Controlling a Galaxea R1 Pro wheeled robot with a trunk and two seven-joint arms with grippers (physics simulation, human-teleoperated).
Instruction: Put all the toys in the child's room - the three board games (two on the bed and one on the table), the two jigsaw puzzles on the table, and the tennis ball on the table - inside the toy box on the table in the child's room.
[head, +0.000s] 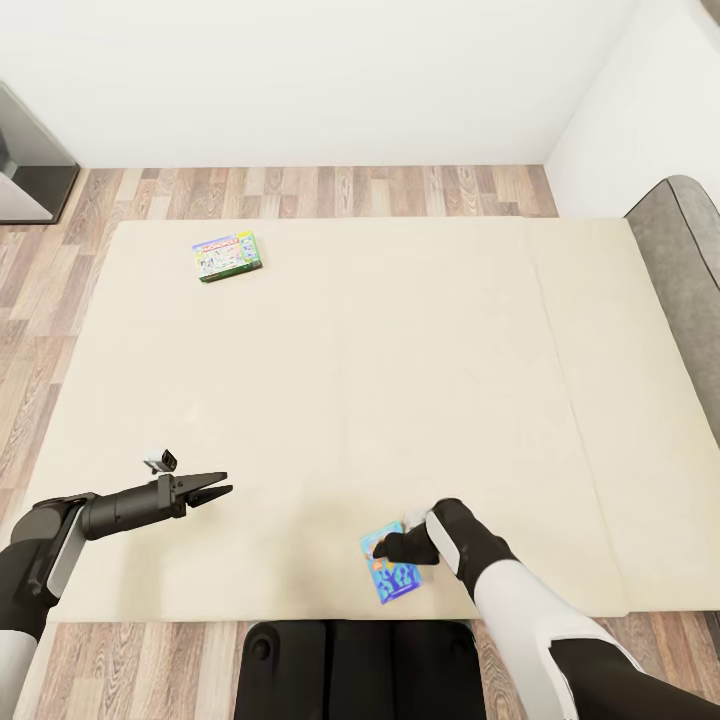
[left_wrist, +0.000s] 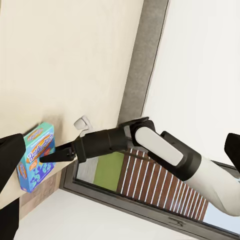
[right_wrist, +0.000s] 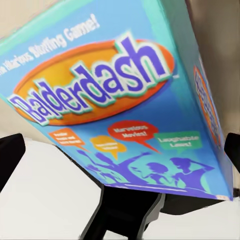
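A wide cream bed (head: 350, 400) takes up most of the head view, with wood floor (head: 300, 190) along its far edge and left side, a white wall beyond, and a grey headboard (head: 690, 290) against its right edge. Two board games lie on the bed. The green board game (head: 228, 256) sits flat near the far left corner, with open bedding on every side of it. The blue board game (head: 393, 565), marked "Balderdash" in the right wrist view (right_wrist: 115, 105), lies close to the near edge, a little right of the middle. The right gripper (head: 385, 549) is at this box, its dark fingers over the box's far end; the left wrist view shows the fingers (left_wrist: 52, 155) reaching onto the box (left_wrist: 36, 156), but whether they are clamped on it or merely touching cannot be told. The left gripper (head: 218, 491) hovers above the near left part of the bed, well apart from both boxes, its two fingers spread wide open with nothing between them. The middle of the bed and the whole right half are bare, leaving broad free room between the two games. The robot's dark base (head: 350, 670) stands against the near edge.
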